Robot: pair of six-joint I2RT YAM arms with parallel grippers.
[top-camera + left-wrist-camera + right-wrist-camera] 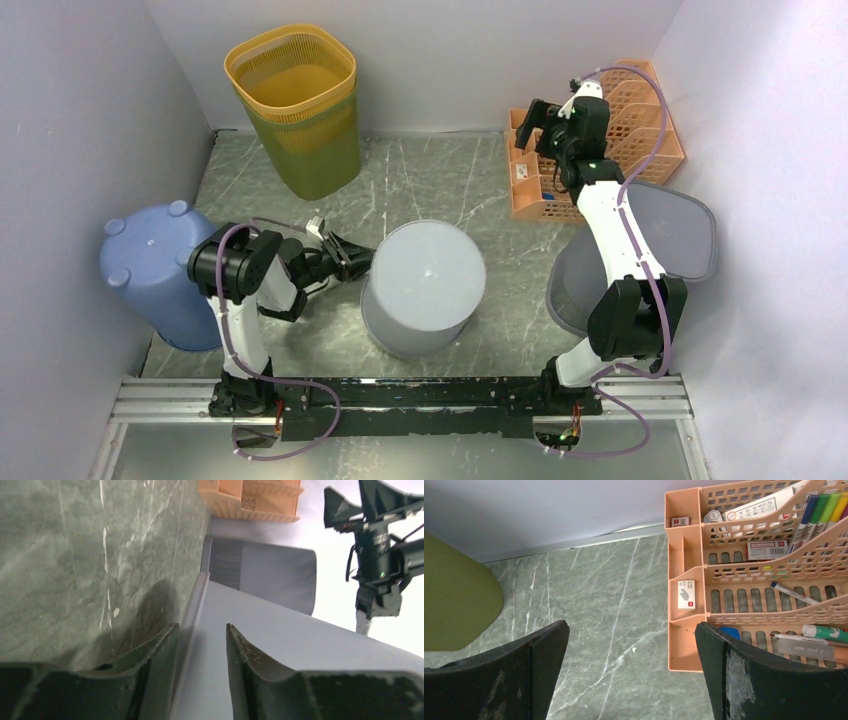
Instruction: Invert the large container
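The large grey container [425,285] stands mid-table with its closed bottom facing up and its wider rim on the marble. My left gripper [352,258] is at its left side, low near the rim. In the left wrist view the grey wall [280,645] fills the lower right. The left gripper [202,625] has its fingers apart, the container's rim edge [197,600] running between them with a gap on each side. My right gripper [540,125] hangs wide open and empty at the back right, and the right wrist view shows it [631,624] above the edge of the orange desk organizer.
An upturned blue bin [155,270] sits beside the left arm. A yellow-green mesh basket [300,110] stands at the back left. An orange desk organizer [620,130] with pens fills the back right corner. A grey mesh bin [690,230] lies behind the right arm.
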